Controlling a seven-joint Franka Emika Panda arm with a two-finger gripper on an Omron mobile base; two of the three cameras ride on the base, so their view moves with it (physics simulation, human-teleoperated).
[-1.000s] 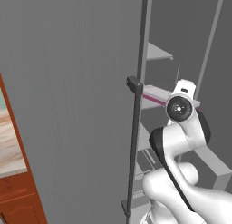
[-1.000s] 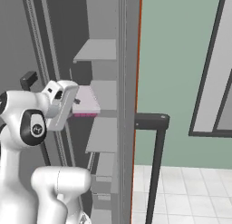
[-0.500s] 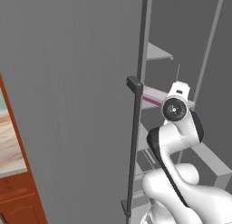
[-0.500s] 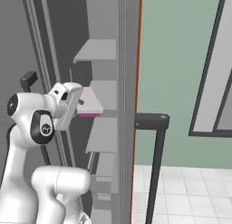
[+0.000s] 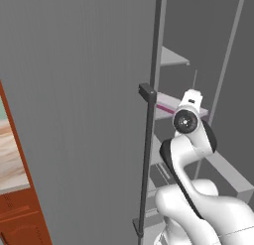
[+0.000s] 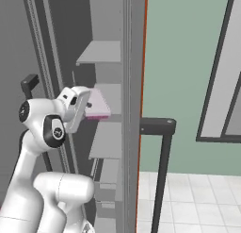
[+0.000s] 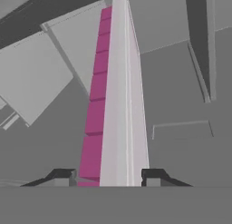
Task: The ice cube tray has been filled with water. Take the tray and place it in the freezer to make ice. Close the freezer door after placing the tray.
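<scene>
Grey freezer point(image 6: 108, 62) shelves, green wall beyond; ice cube tray point(image 7: 118, 100) clamped edge-on in gripper point(image 7: 108, 177), far end cropped.

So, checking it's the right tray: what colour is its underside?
Magenta beneath the pale ice cube tray, clearest in the hand view.

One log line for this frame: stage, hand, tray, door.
stage: placing | hand: shut on tray | tray: held edge-on among freezer shelves | door: open
</scene>
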